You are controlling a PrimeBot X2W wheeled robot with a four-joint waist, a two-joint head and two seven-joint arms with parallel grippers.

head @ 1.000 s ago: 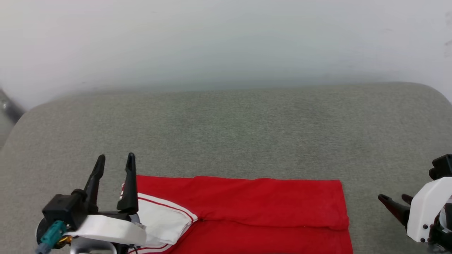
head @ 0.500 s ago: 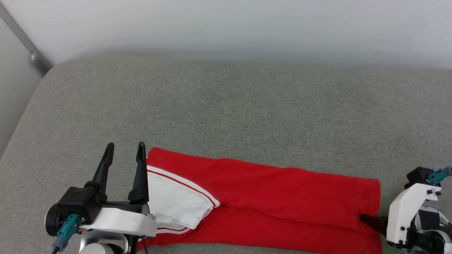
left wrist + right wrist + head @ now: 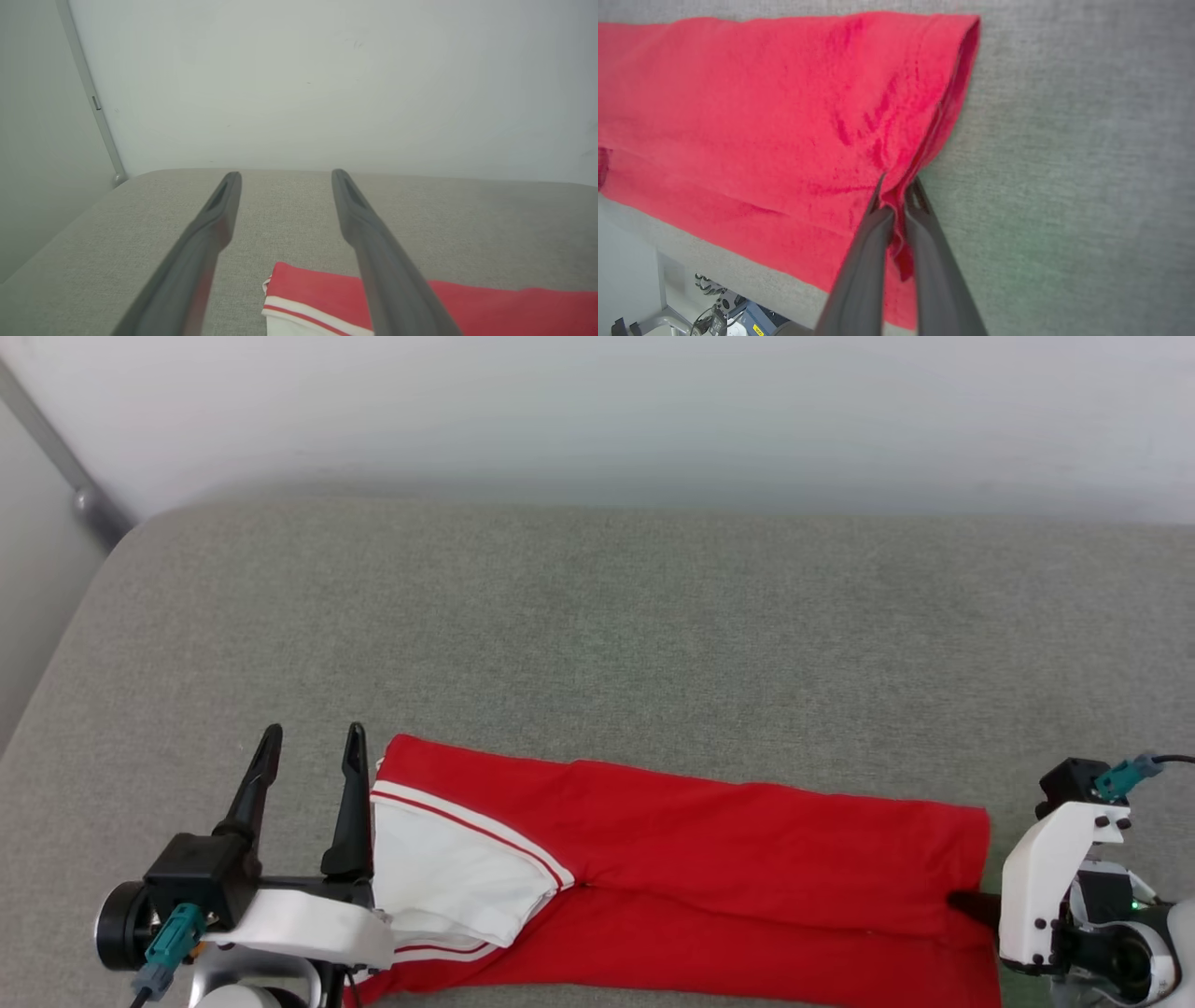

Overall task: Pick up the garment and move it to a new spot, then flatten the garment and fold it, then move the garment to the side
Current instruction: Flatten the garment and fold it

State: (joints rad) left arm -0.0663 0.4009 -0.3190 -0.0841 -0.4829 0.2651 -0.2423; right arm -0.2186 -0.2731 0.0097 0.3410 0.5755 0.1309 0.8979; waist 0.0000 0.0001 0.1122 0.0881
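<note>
The garment [image 3: 709, 859] lies folded into a long red band along the near edge of the grey cushion, a white sleeve with red striped trim [image 3: 448, 873] on top at its left end. Its letters and number are hidden. My left gripper [image 3: 308, 747] stands open just left of the sleeve, fingers pointing away, nothing between them; the left wrist view shows the garment's corner [image 3: 299, 289] under the right finger [image 3: 369, 238]. My right gripper [image 3: 896, 186] is shut on the garment's right edge [image 3: 924, 154], pinching a red fold; its dark tip [image 3: 971, 903] meets the cloth in the head view.
The grey cushion [image 3: 597, 644] stretches wide behind the garment. A pale wall [image 3: 597, 411] rises at its far side. A grey metal rail [image 3: 56, 467] runs down at the far left corner. Past the cushion's near edge, equipment on the floor [image 3: 724, 312] shows.
The camera has swung, shifting the whole picture. My right gripper, open and apart from the garment a second ago, has reached its right edge and shut on it. The left gripper stays open.
</note>
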